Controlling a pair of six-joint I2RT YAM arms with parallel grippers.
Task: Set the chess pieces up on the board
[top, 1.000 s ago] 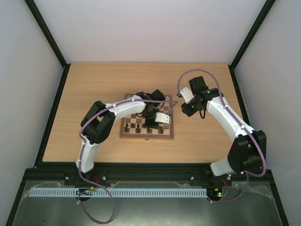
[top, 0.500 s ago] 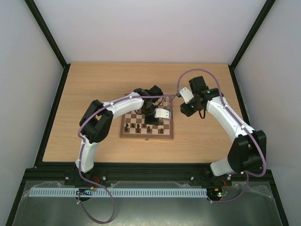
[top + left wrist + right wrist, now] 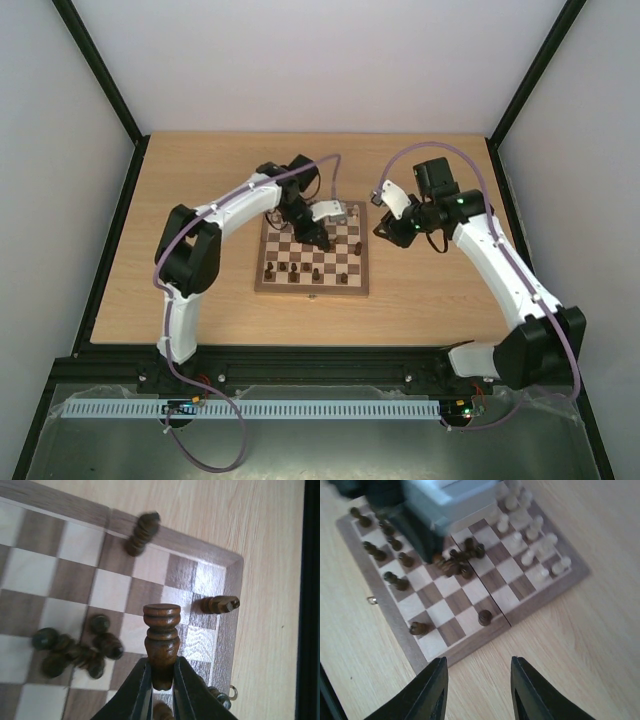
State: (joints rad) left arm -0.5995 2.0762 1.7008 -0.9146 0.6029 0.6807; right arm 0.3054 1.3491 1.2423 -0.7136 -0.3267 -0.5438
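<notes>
The board (image 3: 310, 290) lies mid-table. My left gripper (image 3: 322, 238) hangs over it, shut on a dark brown chess piece (image 3: 162, 635) that it holds by the top above the squares near a board corner (image 3: 234, 565). Other dark pieces stand in a cluster (image 3: 75, 650); one stands apart and one, blurred, is by the border (image 3: 142, 532). My right gripper (image 3: 477, 661) is open and empty, over bare table just off the board's edge (image 3: 470, 647). Cream pieces (image 3: 530, 535) crowd one end, dark pieces (image 3: 457, 562) the middle.
The left wrist's grey housing (image 3: 420, 505) looms over the board in the right wrist view. A single dark piece (image 3: 485, 617) stands near the board's seam, and another (image 3: 419, 628) stands nearby. A small metal clasp (image 3: 371, 599) sticks out from the board's side.
My left arm has swung toward the far side of the board, carrying the dark piece. My right gripper has stayed to the right of the board.
</notes>
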